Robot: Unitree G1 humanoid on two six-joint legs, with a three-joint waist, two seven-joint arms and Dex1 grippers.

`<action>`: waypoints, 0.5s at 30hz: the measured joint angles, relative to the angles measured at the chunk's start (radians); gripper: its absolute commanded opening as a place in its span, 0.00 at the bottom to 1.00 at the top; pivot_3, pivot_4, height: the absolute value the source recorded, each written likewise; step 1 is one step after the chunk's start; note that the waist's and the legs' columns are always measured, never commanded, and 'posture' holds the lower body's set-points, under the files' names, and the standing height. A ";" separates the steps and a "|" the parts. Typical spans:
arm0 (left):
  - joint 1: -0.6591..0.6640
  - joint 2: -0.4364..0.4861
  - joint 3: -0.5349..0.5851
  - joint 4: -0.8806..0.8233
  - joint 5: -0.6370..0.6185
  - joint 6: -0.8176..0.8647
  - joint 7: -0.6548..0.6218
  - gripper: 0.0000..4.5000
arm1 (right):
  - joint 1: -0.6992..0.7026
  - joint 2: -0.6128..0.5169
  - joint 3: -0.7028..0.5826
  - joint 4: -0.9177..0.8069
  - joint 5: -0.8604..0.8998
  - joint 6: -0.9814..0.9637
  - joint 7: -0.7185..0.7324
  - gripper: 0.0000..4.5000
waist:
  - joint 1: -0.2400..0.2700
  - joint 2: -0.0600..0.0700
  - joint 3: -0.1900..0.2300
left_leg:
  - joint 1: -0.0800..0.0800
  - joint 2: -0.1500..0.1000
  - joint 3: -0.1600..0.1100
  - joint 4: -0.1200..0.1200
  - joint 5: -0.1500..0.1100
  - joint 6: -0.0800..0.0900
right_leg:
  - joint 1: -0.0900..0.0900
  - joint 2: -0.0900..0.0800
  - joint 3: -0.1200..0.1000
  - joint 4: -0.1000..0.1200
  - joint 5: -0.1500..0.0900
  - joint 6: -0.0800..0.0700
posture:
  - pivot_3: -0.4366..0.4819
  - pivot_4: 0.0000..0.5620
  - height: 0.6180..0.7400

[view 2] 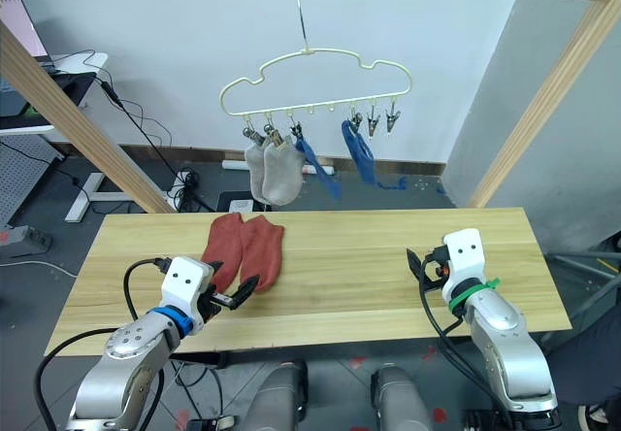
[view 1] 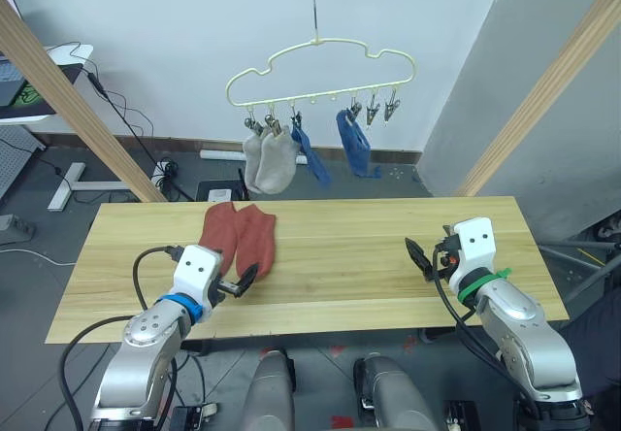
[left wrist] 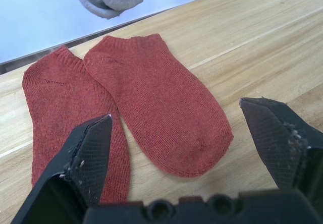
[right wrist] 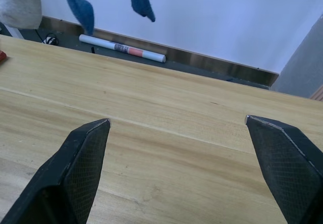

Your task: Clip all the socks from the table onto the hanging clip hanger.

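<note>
Two rust-red socks (view 1: 221,229) (view 1: 258,241) lie flat side by side on the left part of the light wood table (view 1: 369,276). My left gripper (view 1: 241,281) stands open just in front of them, with the nearer sock's toe (left wrist: 202,143) between its spread fingers (left wrist: 93,148). Over the table's right side my right gripper (view 1: 419,256) is open and holds nothing. Above the far edge hangs the pale-yellow clip hanger (view 1: 320,72). Two grey socks (view 1: 269,162) and two blue socks (view 1: 312,156) (view 1: 355,145) are clipped to it. Two clips (view 1: 381,111) at its right end are bare.
Slanted wooden frame poles (view 1: 87,120) (view 1: 543,91) rise at both sides of the table. A white desk (view 1: 39,77) and floor cables (view 1: 126,120) are at the far left. A tube (right wrist: 122,48) lies on the floor along the wall.
</note>
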 measured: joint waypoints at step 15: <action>-0.006 0.001 0.000 0.000 0.000 0.006 -0.002 1.00 | 0.000 0.002 0.000 0.000 -0.007 0.000 0.000 1.00 | 0.000 0.000 0.000 | 0.000 0.000 0.000 0.000 0.000 0.000 | 0.000 0.000 0.000 0.000 0.000 0.000 | 0.51 0.41 1.00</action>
